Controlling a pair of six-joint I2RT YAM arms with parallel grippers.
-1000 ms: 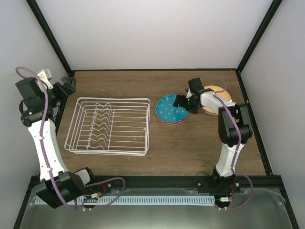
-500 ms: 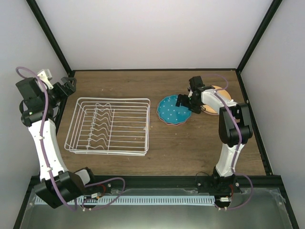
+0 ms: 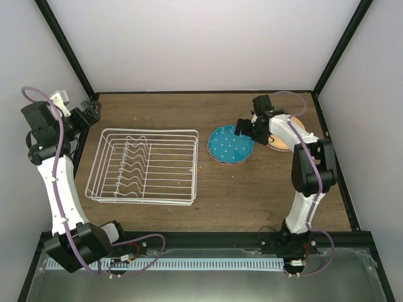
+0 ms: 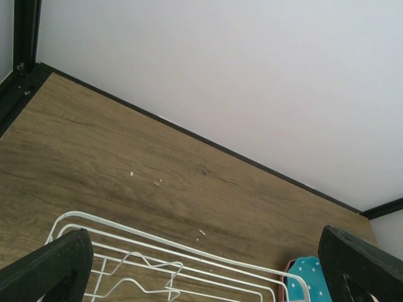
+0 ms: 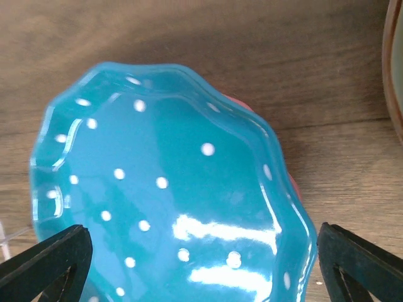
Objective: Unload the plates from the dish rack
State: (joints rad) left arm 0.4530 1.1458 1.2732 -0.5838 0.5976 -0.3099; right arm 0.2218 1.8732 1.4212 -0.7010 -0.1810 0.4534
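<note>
Robot test cell in a lab, not a kitchen: plain white panels [image 3: 201, 44] close in the space beyond and to either side of the right pincer [image 3: 242, 129], set in black frame posts [image 3: 64, 53]. Under that pincer lies a wood-grain table [image 3: 252, 189], with a white wire dish rack [image 3: 146, 165] well off to the pincer's left and small plates [image 3: 227, 150] just below it. Nearer than the pincer, two white arms [image 3: 307, 182] rise from the table's front edge, purple cable [image 3: 58, 151] trailing along them, with a grey slotted cable duct [image 3: 208, 263] along that edge.
</note>
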